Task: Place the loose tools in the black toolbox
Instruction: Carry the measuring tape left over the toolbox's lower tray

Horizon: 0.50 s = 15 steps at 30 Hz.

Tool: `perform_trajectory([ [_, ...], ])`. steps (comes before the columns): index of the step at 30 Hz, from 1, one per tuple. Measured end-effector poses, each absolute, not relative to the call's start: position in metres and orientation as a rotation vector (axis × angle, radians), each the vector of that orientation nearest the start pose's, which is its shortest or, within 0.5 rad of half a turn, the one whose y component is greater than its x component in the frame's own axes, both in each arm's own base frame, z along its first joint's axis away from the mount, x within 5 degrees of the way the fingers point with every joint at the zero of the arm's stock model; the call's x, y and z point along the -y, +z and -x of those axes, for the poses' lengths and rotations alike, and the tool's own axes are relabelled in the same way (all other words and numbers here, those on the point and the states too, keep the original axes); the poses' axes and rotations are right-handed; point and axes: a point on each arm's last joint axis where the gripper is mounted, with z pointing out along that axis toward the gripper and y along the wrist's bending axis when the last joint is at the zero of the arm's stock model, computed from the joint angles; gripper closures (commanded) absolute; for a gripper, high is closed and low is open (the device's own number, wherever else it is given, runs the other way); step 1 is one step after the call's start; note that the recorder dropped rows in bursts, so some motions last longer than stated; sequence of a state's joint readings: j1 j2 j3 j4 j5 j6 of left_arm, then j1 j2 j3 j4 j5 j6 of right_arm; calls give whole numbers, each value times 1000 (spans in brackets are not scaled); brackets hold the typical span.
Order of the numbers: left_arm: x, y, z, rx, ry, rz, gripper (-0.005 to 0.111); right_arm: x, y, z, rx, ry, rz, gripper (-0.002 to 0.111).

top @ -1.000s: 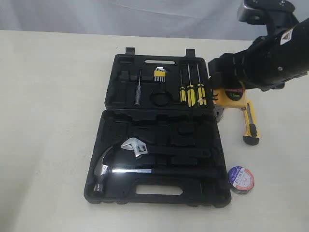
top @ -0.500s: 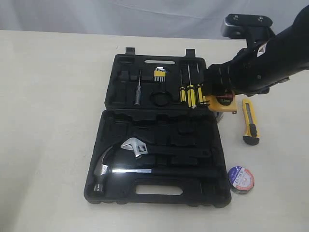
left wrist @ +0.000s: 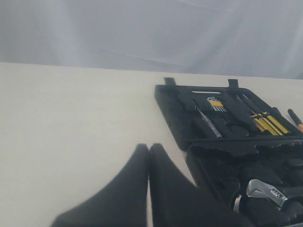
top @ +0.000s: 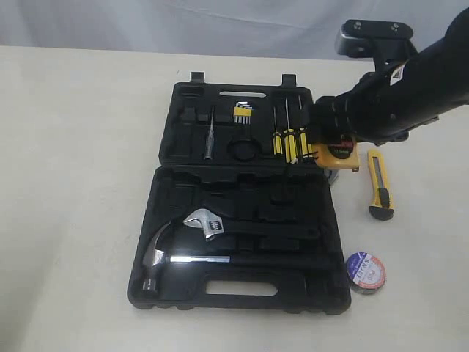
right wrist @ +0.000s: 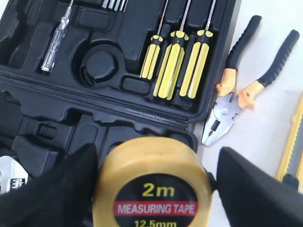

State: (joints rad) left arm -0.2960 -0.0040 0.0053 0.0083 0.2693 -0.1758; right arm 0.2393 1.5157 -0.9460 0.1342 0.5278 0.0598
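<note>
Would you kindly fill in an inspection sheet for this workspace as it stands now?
Surface: cream table, no spills seen.
Job's things: black toolbox open flat; tape measure held at its right edge; pliers, utility knife and tape roll lie on the table to its right.
Clutter: hammer, wrench, screwdrivers and hex keys seated in the toolbox.
Grippers: right gripper closed on the tape measure; left gripper shut, empty.
Cables: nothing seen.
Surroundings: grey backdrop behind the table.
</note>
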Motion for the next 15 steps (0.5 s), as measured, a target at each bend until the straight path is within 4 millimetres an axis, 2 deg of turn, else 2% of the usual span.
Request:
perform_trajectory([
  [8,16,187,-53,-1763,-336,-111,107,-81,233,-293,-2593,244,121,109],
  [11,16,187,-53,-1763,-336,-111,107,-93,234,-291,-2574,260,169,109],
  [15,16,187,-53,-1763,-336,-111,107,-123,237,-287,-2520,307,281,109],
])
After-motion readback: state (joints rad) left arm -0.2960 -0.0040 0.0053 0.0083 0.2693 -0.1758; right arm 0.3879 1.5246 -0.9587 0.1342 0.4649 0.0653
